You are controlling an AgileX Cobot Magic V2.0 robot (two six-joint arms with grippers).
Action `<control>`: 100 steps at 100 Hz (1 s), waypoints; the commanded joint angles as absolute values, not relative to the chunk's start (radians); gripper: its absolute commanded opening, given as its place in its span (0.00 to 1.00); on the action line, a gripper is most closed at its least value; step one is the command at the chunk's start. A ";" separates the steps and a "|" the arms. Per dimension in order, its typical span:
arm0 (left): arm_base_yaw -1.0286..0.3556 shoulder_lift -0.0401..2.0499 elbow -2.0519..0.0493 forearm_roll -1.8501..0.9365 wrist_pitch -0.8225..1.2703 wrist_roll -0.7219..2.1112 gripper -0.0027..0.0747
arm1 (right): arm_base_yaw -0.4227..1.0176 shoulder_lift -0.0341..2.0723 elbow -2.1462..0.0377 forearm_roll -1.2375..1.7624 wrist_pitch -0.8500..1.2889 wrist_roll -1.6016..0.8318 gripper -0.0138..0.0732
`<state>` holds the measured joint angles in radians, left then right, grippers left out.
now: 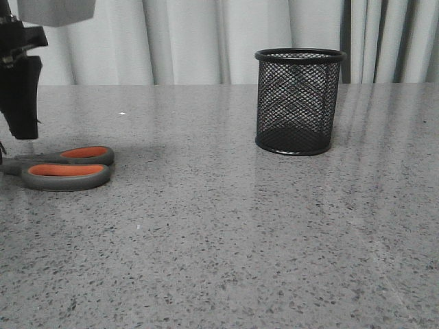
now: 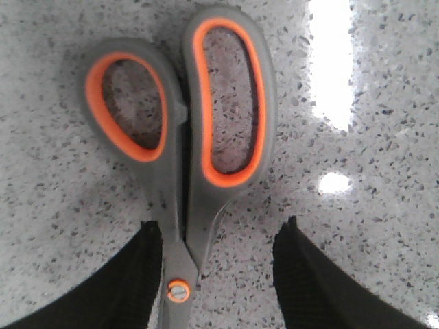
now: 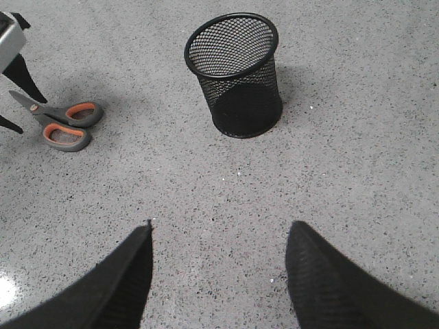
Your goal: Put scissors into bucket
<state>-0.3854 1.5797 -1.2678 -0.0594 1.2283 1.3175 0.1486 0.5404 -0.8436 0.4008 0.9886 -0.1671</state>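
The scissors [image 1: 65,166], with dark grey handles lined with orange, lie flat on the table at the far left, blades closed. They also show in the left wrist view [image 2: 188,137] and the right wrist view [image 3: 63,123]. My left gripper [image 2: 218,236] is open and straddles them near the orange pivot screw [image 2: 178,290], one finger [image 2: 134,281] close beside the shank. In the front view it [image 1: 24,130] hangs just above the table. The black wire-mesh bucket [image 1: 298,101] stands upright at the back right, also in the right wrist view [image 3: 236,75]. My right gripper [image 3: 219,229] is open and empty above bare table.
The speckled grey stone table [image 1: 219,240] stretches between the scissors and the bucket. A pale curtain [image 1: 206,41] hangs behind the table's far edge. Bright light reflections [image 2: 330,68] lie on the table beside the scissors.
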 commanded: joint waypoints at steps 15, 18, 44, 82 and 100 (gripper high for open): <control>-0.392 1.571 -1.294 -0.067 1.200 1.316 0.48 | 0.154 0.552 -0.875 0.412 0.933 -0.179 0.60; -0.392 1.576 -1.294 -0.067 1.198 1.316 0.48 | 0.154 0.552 -0.875 0.412 0.933 -0.179 0.60; -0.392 1.618 -1.294 -0.065 1.196 1.316 0.48 | 0.154 0.552 -0.875 0.412 0.933 -0.179 0.60; -0.392 1.633 -1.294 -0.068 1.197 1.316 0.48 | 0.154 0.552 -0.875 0.412 0.933 -0.179 0.60; -0.392 1.633 -1.294 -0.069 1.207 1.316 0.36 | 0.154 0.552 -0.875 0.412 0.933 -0.179 0.60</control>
